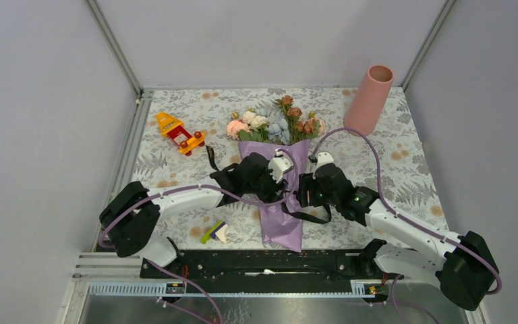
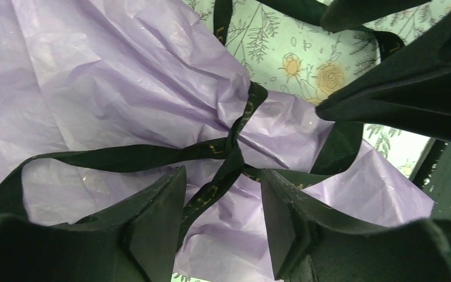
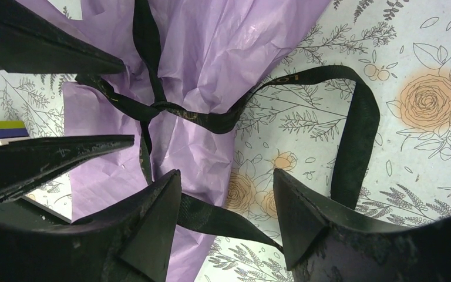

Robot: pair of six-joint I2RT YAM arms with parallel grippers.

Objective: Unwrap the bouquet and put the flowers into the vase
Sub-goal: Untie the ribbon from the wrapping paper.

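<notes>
Two end effectors, both spread, we see low over the crinkled purple paper bouquet (image 1: 282,214) lying mid-tabletop (image 1: 398,169). Left end effector (image 2: 223,172) straddles the black ribbon bow (image 2: 123,157), and right end effector (image 3: 226,173) straddles a ribbon tail. Peach, cream and blue artificial flowers (image 1: 270,125) lie beyond. Salmon-pink cylinder vase (image 1: 369,100) stands upright, far right.

Top view looks down; 2 close wrist views share ribbon (image 2: 233,150).

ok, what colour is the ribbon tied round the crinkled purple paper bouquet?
Black ribbon with faint gold lettering; left wrist view shows it best.
</notes>
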